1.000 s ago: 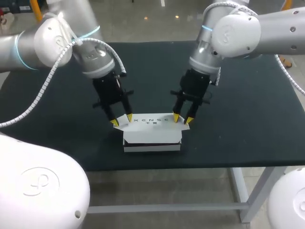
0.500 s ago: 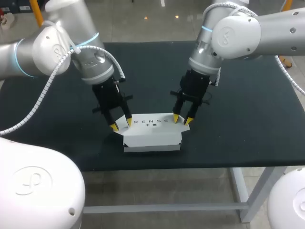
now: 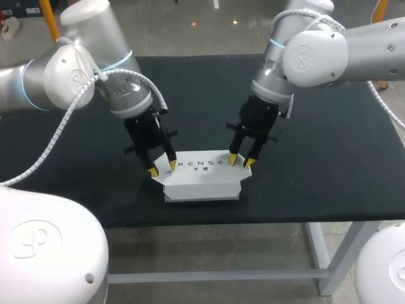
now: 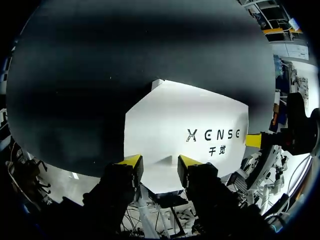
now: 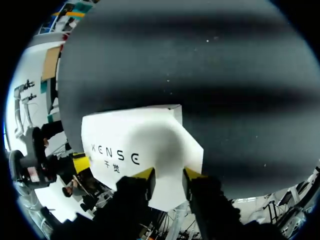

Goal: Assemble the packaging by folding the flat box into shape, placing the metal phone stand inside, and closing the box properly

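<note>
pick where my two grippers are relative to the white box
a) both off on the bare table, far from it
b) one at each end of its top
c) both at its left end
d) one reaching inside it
b: in the head view the left gripper is at the left end of the white box top and the right gripper is at its right end.

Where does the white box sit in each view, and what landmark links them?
Head view: white box at the table's front middle, between left gripper and right gripper.
Left wrist view: white box just ahead of its fingers.
Right wrist view: white box just ahead of its fingers.
Shared landmark: dark print on the lid.
</note>
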Robot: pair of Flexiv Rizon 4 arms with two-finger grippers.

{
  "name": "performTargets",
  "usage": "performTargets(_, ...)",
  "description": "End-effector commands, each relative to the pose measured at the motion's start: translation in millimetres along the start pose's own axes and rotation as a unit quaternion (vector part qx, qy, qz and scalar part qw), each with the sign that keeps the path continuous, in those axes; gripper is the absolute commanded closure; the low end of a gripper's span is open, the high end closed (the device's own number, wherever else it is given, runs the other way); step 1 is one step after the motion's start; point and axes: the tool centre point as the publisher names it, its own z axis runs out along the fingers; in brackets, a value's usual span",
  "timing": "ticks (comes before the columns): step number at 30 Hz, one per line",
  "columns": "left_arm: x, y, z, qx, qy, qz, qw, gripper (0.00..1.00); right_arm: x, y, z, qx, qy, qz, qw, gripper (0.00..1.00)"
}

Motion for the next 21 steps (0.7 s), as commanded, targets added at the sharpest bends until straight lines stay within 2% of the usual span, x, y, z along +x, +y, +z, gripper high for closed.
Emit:
performTargets(1, -0.1, 1.9, 3.0, 0.010, 0.000, -0.003, 1.000, 0.50, -3.2, -5.6, 1.7, -0.015, 0.002, 0.002, 1.000, 0.60)
performTargets(7, -0.9, -1.3, 5.7, 0.021, 0.000, -0.014, 1.000, 0.48, -3.1, -4.3, 2.9, -0.025, 0.005, 0.007, 1.000, 0.58)
performTargets(13, -1.8, -3.4, 6.5, 0.037, 0.002, -0.028, 0.999, 0.51, -1.1, -5.4, 5.6, -0.057, -0.002, 0.019, 0.998, 0.57)
performTargets(21, -4.4, -5.5, 8.2, 0.051, 0.004, -0.022, 0.998, 0.51, -0.3, -4.7, 9.1, -0.064, 0.004, 0.021, 0.998, 0.58)
